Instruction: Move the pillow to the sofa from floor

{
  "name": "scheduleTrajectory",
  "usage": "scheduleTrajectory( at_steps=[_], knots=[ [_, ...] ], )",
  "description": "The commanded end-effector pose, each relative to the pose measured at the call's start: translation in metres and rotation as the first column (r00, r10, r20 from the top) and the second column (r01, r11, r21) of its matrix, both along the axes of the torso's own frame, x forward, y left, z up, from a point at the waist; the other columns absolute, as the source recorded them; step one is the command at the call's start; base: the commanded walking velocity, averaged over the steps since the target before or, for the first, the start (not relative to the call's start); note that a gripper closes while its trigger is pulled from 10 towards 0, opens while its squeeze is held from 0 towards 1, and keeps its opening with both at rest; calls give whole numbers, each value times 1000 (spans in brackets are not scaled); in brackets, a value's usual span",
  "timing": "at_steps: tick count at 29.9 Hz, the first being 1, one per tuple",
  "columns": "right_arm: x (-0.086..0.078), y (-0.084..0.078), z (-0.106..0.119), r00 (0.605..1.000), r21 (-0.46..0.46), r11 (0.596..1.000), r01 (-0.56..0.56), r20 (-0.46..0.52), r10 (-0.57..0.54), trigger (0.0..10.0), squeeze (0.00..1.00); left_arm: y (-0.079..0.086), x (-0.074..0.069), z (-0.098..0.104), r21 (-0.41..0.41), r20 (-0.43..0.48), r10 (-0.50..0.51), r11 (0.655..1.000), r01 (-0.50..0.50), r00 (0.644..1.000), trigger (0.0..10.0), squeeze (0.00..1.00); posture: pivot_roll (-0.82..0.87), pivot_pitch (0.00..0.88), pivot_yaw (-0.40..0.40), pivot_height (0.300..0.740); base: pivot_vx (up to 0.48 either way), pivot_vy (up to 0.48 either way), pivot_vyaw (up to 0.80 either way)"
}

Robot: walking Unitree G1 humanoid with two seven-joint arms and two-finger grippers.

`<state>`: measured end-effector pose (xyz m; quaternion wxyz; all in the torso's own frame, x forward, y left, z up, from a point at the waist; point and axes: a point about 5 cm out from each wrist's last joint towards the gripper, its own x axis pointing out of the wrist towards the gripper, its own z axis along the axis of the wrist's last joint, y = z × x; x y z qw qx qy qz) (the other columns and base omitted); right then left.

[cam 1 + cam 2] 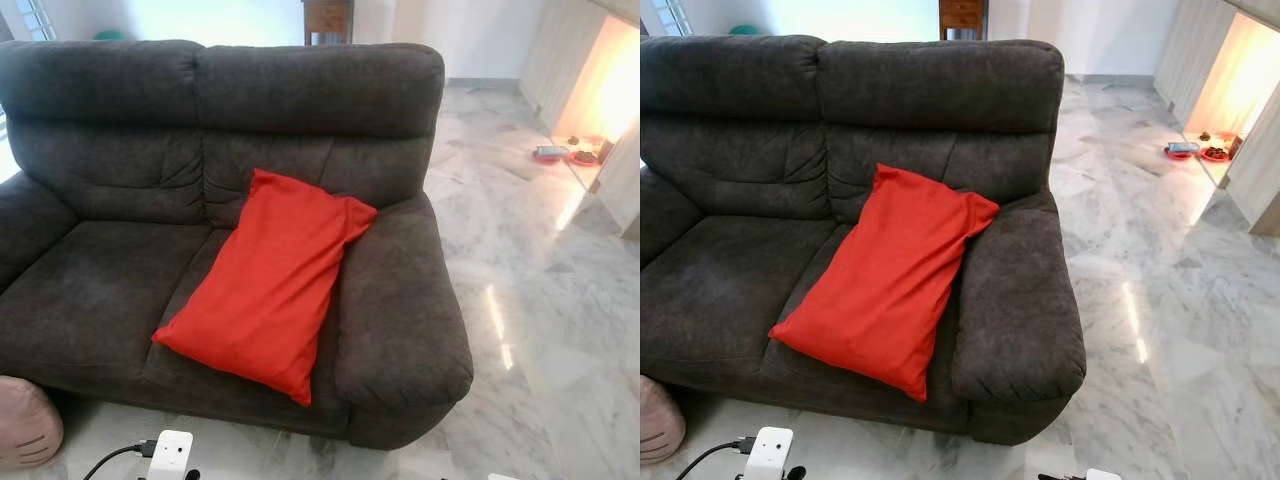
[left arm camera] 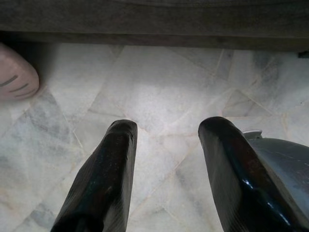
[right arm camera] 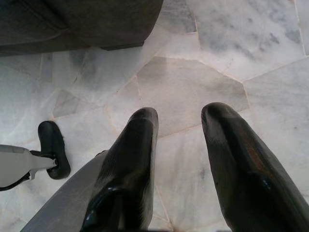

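A red pillow (image 1: 266, 280) lies on the dark grey sofa (image 1: 110, 270), leaning against the backrest and the right armrest, its lower corner hanging a little over the seat's front edge. My left gripper (image 2: 166, 126) hangs open over the marble floor just in front of the sofa's base. My right gripper (image 3: 178, 113) is also open with nothing between its fingers, above the floor near the sofa's front right corner (image 3: 120, 29).
A pink cushion (image 1: 25, 422) rests on the floor by the sofa's front left. Marble floor (image 1: 540, 330) stretches to the right. Small red items (image 1: 565, 155) sit on a lit ledge at the far right. A wooden stand (image 1: 328, 18) is behind the sofa.
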<state>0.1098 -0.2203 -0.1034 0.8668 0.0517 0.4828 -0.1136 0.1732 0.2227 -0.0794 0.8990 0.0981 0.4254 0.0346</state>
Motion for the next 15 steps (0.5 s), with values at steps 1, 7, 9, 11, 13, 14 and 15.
scheduleTrajectory(
  at_steps=[1,7,9,11,13,14,15],
  knots=[
    [2,-1,1,1000,-2,1000,5,16,-5,10000,0,4,1,1,15,-12,-14,1000,14,1000,10000,0,46,9,21,740,0,0,0],
    [3,0,1,1000,-2,1000,-9,15,9,10000,0,6,1,1,20,-13,-17,1000,17,1000,10000,0,47,2,25,740,0,0,0],
    [3,0,1,1000,-2,1000,-19,16,19,10000,0,6,1,1,20,-14,-16,1000,16,1000,10000,0,47,1,26,740,0,0,0],
    [3,1,1,1000,-3,1000,-25,18,25,10000,0,6,1,1,19,-14,-17,1000,17,1000,10000,0,46,0,27,740,0,0,0],
    [4,1,1,999,-4,1000,-30,20,30,10000,0,6,1,1,18,-15,-18,1000,18,1000,10000,0,44,0,29,740,0,0,294],
    [3,1,1,999,-4,1000,-30,20,30,10000,0,6,0,1,19,-15,-19,1000,19,1000,10000,0,43,0,30,740,0,0,800],
    [3,1,1,999,-4,1000,-30,21,30,10000,0,6,0,1,19,-15,-20,1000,20,1000,10000,0,42,0,30,740,0,0,800]
  ],
)
